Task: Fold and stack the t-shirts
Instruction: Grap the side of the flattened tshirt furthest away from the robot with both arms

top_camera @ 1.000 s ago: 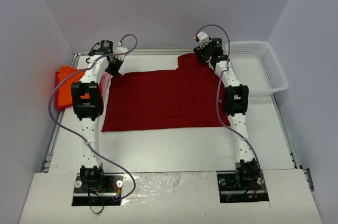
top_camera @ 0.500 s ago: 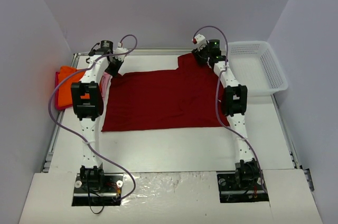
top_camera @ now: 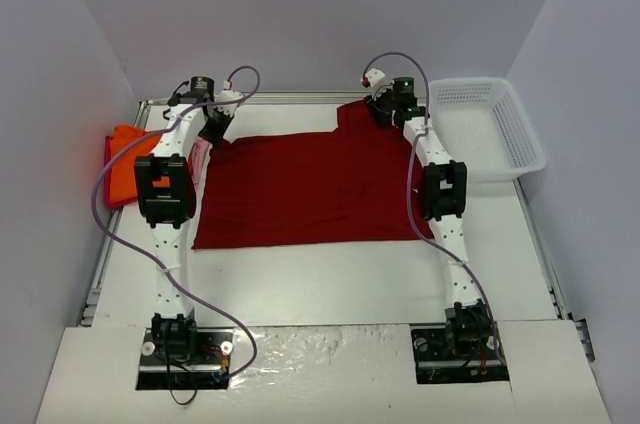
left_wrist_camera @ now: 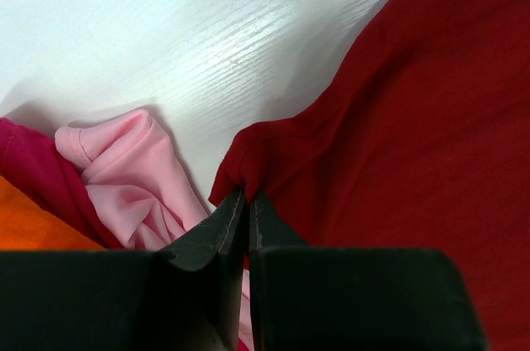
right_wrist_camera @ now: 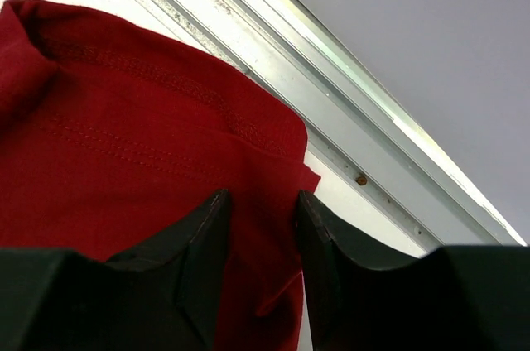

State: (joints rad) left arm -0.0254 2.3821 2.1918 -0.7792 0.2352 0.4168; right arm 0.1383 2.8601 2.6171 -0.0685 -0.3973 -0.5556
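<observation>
Cloth of the dark red t-shirt (top_camera: pixel 310 189) lies spread flat across the middle of the table (top_camera: pixel 330 284). We see the left gripper (left_wrist_camera: pixel 246 200) clenched on its far left corner, just beside the crumpled pale pink t-shirt (left_wrist_camera: pixel 124 185) and the orange t-shirt (top_camera: pixel 122 169). Our right gripper (right_wrist_camera: pixel 260 202) is released, jaws parted astride the far right sleeve hem, near the white mesh basket (top_camera: pixel 490 129).

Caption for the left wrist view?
Left gripper shut on the edge of the dark red t-shirt; pale pink t-shirt bunched alongside on white table.
</observation>
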